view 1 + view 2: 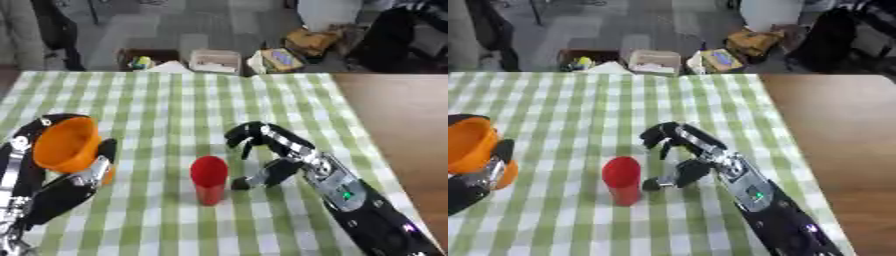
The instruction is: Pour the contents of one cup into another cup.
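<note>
Red cup [209, 179], upright at mid green-checked tabletop [175, 100], just left of the open, empty right robot hand [278, 150]; orange cup [66, 144], tilted, gripped by left robot hand [92, 172], farther left.

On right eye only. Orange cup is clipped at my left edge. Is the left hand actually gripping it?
Observer: Yes. The left eye view shows the left hand curled round the whole orange cup.
Operator: Is the cup upright?
Observer: No, it is tilted, with its full open mouth showing and leaning away from the red cup.
</note>
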Tool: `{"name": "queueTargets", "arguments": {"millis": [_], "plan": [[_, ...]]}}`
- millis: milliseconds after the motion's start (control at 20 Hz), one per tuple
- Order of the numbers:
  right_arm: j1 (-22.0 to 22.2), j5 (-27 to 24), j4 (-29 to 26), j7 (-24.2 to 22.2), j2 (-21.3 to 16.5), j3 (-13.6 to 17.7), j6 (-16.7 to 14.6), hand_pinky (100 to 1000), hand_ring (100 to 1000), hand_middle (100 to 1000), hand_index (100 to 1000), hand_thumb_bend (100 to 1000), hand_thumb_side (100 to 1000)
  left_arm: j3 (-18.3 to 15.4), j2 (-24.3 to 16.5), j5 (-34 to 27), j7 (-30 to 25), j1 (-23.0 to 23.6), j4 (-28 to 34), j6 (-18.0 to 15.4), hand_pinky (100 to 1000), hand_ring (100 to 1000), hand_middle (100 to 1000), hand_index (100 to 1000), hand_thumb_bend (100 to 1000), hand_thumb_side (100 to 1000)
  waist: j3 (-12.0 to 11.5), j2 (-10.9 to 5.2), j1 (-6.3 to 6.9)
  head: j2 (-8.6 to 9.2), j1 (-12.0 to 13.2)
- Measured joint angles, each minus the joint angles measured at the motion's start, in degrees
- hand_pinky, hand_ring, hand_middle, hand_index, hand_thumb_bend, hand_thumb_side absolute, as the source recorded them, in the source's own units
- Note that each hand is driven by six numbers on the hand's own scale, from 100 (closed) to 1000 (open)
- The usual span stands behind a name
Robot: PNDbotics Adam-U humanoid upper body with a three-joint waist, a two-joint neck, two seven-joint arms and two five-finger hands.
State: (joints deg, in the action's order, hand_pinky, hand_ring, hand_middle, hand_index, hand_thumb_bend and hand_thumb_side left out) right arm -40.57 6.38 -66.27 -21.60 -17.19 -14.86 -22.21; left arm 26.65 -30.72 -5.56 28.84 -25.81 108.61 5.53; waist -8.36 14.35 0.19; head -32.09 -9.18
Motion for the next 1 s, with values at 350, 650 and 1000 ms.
{"name": "queueTargets", "arguments": {"millis": [350,650,1000], "plan": [[-0.68,1.41,2.35,-0.71,1.42,-0.07,-0.67,569,733,673,796,719,298,0.01,0.02,-0.29,-0.29,-0.11,0.58,0.3,100,662,398,611,100,115,-0.8,-0.01,0.48,0.28,-0.05],[-0.96,2.07,3.23,-1.13,2.43,-0.35,-1.06,570,734,672,796,720,302,0.03,0.04,-0.42,-0.51,-0.26,0.79,0.53,100,665,398,611,100,112,-1.28,-0.01,0.51,0.43,-0.25],[-1.28,2.06,3.49,-2.18,3.27,-0.85,-1.3,569,739,673,797,722,313,0.27,0.05,-0.44,-0.65,-0.41,1.03,0.68,100,667,399,611,100,111,-1.59,-0.01,0.51,0.43,-0.42]]}}
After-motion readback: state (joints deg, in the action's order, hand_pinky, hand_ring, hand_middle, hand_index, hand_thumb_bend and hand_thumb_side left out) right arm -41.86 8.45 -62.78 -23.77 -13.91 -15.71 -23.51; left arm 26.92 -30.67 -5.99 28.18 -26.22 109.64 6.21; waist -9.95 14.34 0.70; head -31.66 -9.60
